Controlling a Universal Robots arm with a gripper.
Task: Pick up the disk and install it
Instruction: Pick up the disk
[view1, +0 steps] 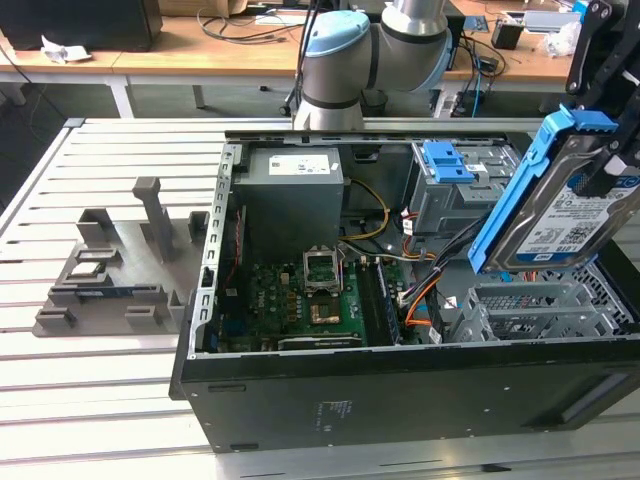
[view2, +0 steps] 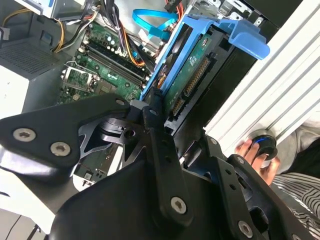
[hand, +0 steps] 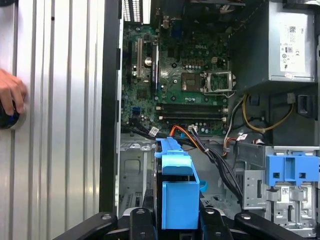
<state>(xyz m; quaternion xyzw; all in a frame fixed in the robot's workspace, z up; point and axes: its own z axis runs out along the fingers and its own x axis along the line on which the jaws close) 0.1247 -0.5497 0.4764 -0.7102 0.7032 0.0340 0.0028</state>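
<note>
The disk (view1: 570, 215), a silver hard drive with a white-and-blue label in blue plastic rails, hangs tilted on edge above the exterior view's right end of the open computer case (view1: 400, 390). My gripper (view1: 612, 165) is shut on it from above, and the disk touches nothing else. In the second wrist view the disk's green circuit-board underside (view2: 192, 75) faces the camera between the black fingers (view2: 155, 122) of the gripper (view2: 170, 127). In the first wrist view its blue rail end (hand: 176, 190) sits within the gripper (hand: 176, 220), over the grey drive cage (hand: 132, 170).
Inside the case lie the motherboard (view1: 300, 300), a grey power supply box (view1: 295, 195), loose cables (view1: 420, 290) and a bare blue bracket (view1: 448, 160) in the upper bay. A grey fixture (view1: 110, 270) stands on the slatted table. A person's hand (hand: 10, 97) rests on a knob beside the case.
</note>
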